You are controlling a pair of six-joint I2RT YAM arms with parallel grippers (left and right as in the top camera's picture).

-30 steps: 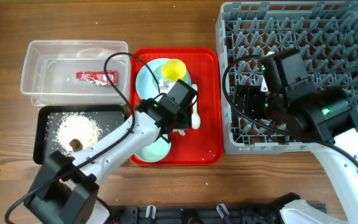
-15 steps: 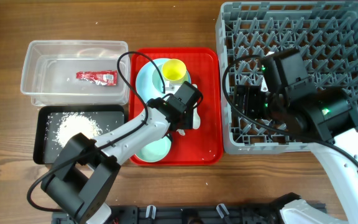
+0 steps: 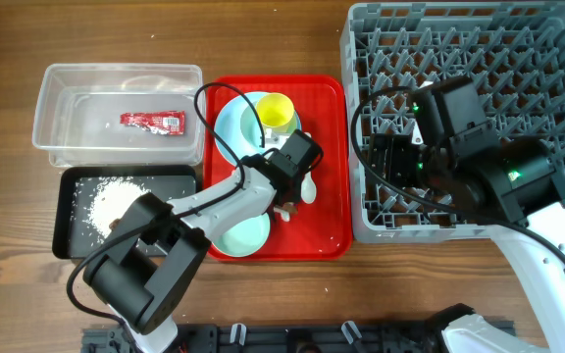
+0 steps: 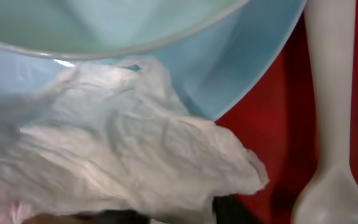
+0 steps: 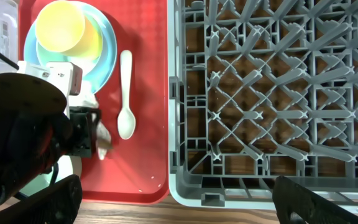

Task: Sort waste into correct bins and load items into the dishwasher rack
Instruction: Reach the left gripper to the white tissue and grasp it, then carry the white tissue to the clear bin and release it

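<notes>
My left gripper [image 3: 284, 196] is down on the red tray [image 3: 327, 216], shut on the crumpled white paper [image 4: 135, 155]. The paper bulges between its dark fingertips [image 4: 229, 210] against the light blue plate [image 4: 247, 68]. A pale green bowl [image 3: 243, 235] lies beside it and fills the top of the left wrist view. The yellow cup [image 3: 275, 110] stands on the plate's far side. My right gripper [image 3: 381, 162] hovers wide open over the grey dishwasher rack [image 3: 518, 49], holding nothing. The red sauce packet [image 3: 152, 121] lies in the clear tub [image 3: 47, 108].
A white spoon [image 3: 308, 186] lies on the red tray just right of my left gripper. The black tray [image 3: 67, 211] at the left holds white rice grains [image 3: 116, 201]. My left arm crosses over its right end.
The left gripper has closed on the crumpled paper, and its arm has shifted a little to the right over the tray. The right arm has not moved.
</notes>
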